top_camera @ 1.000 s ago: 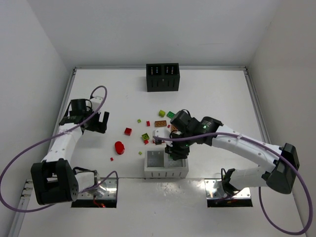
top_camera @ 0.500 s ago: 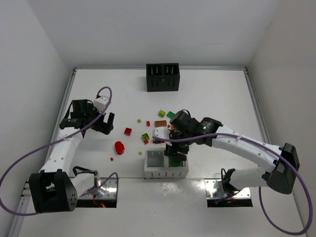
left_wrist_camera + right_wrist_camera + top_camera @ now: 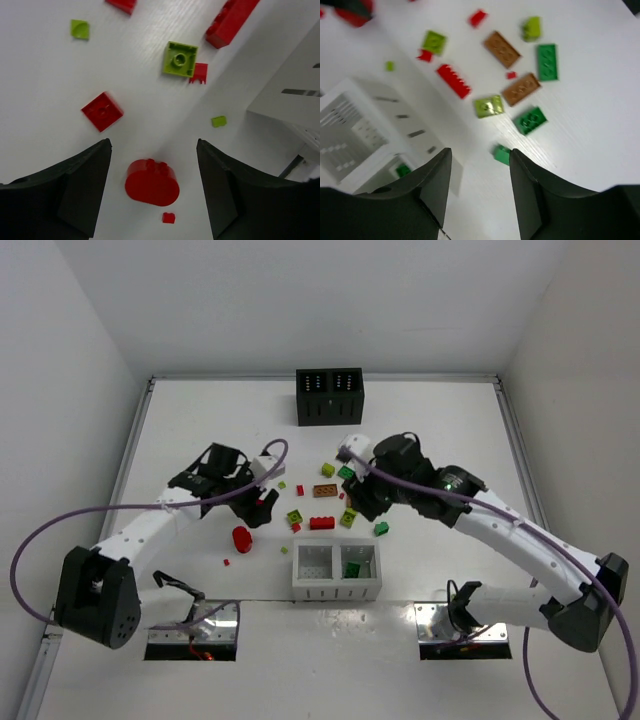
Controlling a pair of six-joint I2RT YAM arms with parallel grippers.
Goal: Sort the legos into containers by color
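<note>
The legos lie scattered mid-table: a red rounded brick (image 3: 151,181) (image 3: 241,539), a red square one (image 3: 102,111), a lime square (image 3: 179,59), a long red brick (image 3: 322,523) and brown plates (image 3: 521,89). My left gripper (image 3: 152,147) (image 3: 258,506) hovers open, its fingers either side of the red rounded brick and clear of it. My right gripper (image 3: 480,152) (image 3: 362,502) is open and holds nothing; a small dark green brick (image 3: 502,154) lies by its right finger. The white container (image 3: 337,587) holds a green brick (image 3: 352,568) in its right compartment. The black container (image 3: 329,396) stands at the back.
A tiny red piece (image 3: 168,217) lies just below the rounded brick. Lime and dark green bricks (image 3: 530,120) sit close together ahead of my right gripper. The white container's corner (image 3: 295,95) is to the right of my left gripper.
My left arm swung right to the red rounded brick and its jaws narrowed a little. My right arm left the white container, where a green brick now lies, and moved back over the pile.
</note>
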